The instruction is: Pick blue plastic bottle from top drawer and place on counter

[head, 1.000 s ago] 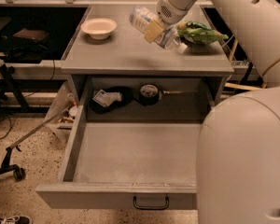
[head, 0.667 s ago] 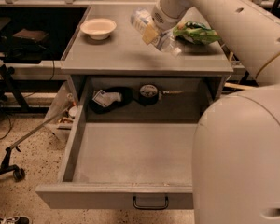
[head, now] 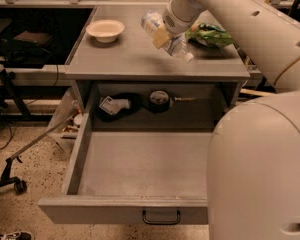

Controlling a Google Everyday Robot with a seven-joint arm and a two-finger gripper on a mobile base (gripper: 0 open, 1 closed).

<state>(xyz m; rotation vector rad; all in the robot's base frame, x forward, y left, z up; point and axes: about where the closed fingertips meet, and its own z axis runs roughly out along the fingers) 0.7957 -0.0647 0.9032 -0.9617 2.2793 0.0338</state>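
Observation:
The blue plastic bottle (head: 168,36) is clear with a pale blue-and-white label and a white cap. It hangs tilted, cap down to the right, just above the counter (head: 130,56). My gripper (head: 161,35) is shut on its middle, over the counter's right-centre part. The top drawer (head: 140,164) is pulled fully open below. Its grey floor is bare at the front and its dark loop handle (head: 161,217) is on the front panel.
A white bowl (head: 105,30) stands on the counter's left. A green-and-yellow snack bag (head: 211,35) lies at its right, close behind the bottle. A white crumpled item (head: 113,105) and a dark round object (head: 159,100) lie at the drawer's back. My large white arm fills the right side.
My gripper still holds the bottle over the counter. It has shifted only slightly, a little lower toward the surface. The drawer stays open.

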